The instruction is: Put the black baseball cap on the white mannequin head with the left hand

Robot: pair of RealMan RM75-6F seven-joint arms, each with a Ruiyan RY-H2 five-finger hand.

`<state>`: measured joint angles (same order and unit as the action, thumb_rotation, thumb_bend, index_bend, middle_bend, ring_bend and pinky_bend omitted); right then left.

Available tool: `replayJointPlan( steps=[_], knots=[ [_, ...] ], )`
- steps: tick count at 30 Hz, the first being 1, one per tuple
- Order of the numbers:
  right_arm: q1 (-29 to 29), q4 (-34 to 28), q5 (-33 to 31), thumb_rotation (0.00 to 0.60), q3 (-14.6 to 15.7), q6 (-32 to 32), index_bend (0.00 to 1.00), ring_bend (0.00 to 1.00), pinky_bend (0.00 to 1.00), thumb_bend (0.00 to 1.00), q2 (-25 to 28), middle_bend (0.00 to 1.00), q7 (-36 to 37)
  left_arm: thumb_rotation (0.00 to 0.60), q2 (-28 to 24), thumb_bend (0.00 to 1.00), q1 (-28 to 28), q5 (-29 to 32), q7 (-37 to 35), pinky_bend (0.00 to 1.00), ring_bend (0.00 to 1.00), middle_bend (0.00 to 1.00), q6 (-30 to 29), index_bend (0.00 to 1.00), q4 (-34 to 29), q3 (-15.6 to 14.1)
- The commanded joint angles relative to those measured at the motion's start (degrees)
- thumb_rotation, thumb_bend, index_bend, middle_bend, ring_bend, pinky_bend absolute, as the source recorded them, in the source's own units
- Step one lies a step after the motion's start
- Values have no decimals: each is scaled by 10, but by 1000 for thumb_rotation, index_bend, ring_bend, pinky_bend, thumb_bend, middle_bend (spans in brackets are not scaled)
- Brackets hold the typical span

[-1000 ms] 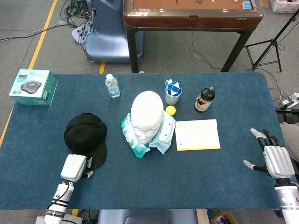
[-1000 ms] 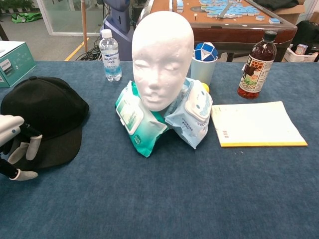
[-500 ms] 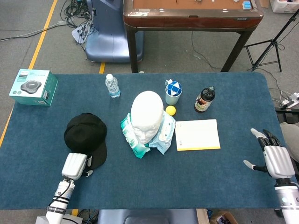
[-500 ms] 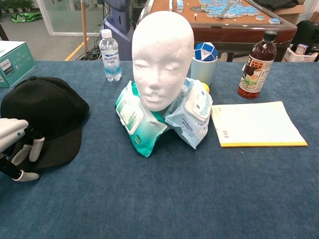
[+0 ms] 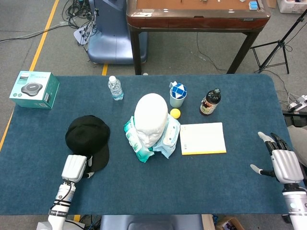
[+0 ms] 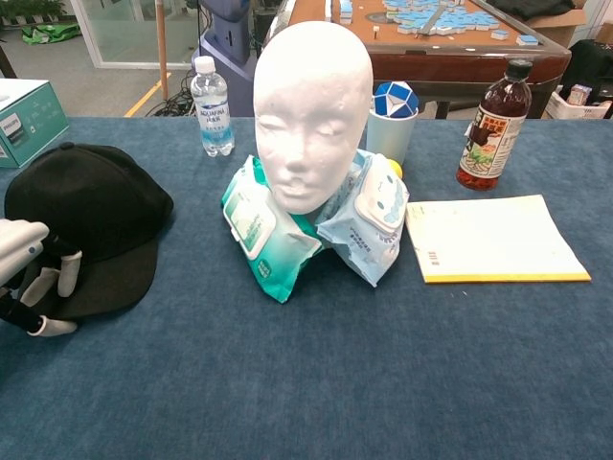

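Brim of the black baseball cap (image 5: 88, 140) (image 6: 84, 213) lies under my left hand (image 5: 75, 167) (image 6: 27, 278), fingers curled down on its edge; I cannot tell whether they grip it. Cap sits flat on the table (image 5: 144, 187), well left of the white mannequin head (image 5: 150, 118) (image 6: 311, 110). My right hand (image 5: 284, 163) hovers far right of the head, fingers spread, empty.

"AQUAFINA" is read on the water bottle (image 6: 213, 107) label; "PHILIPS" is printed on the teal box (image 6: 27, 119).

Cap (image 5: 88, 139) lies left of mannequin head (image 5: 150, 117).
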<state>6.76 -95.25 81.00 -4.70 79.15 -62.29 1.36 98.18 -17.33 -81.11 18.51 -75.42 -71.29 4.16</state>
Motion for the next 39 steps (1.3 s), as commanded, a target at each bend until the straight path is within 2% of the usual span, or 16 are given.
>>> replayJointPlan(
  steps=[1, 5, 9, 14, 18, 24, 31, 39],
  knots=[
    [0, 0, 1, 600, 0, 1, 90, 81, 136, 0, 0, 206, 0, 600, 23, 0, 2, -25, -33, 572, 533, 822, -37, 583, 49, 2],
    [-2, -1, 3, 600, 0, 4, 90, 81, 136, 0, 0, 206, 1, 600, 43, 0, 2, -49, -88, 572, 525, 809, -71, 540, 104, 5],
    [-2, -1, 3, 600, 0, 6, 90, 81, 136, 0, 1, 206, 1, 600, 64, 0, -2, -64, -130, 572, 479, 749, -100, 508, 164, 12],
    [-3, -1, 4, 600, 0, 7, 89, 81, 137, 0, 1, 206, 2, 600, 85, 0, -7, -70, -177, 572, 405, 664, -125, 511, 218, 22],
    [-3, -2, 5, 600, 1, 8, 89, 81, 136, 0, 2, 206, 4, 600, 103, 0, -9, -70, -207, 572, 394, 650, -146, 539, 257, 31],
    [-5, -3, 8, 600, 1, 12, 89, 81, 136, 0, 3, 206, 6, 600, 122, 0, -14, -70, -237, 572, 409, 671, -161, 586, 294, 37],
    [-7, -3, 10, 600, 1, 16, 89, 81, 136, 0, 5, 206, 10, 600, 132, 5, -20, -66, -249, 572, 417, 691, -166, 582, 313, 42],
    [-10, -3, 12, 600, 1, 21, 90, 81, 136, 0, 7, 206, 13, 600, 136, 124, -24, -62, -254, 572, 423, 702, -172, 568, 319, 45]
  ],
)
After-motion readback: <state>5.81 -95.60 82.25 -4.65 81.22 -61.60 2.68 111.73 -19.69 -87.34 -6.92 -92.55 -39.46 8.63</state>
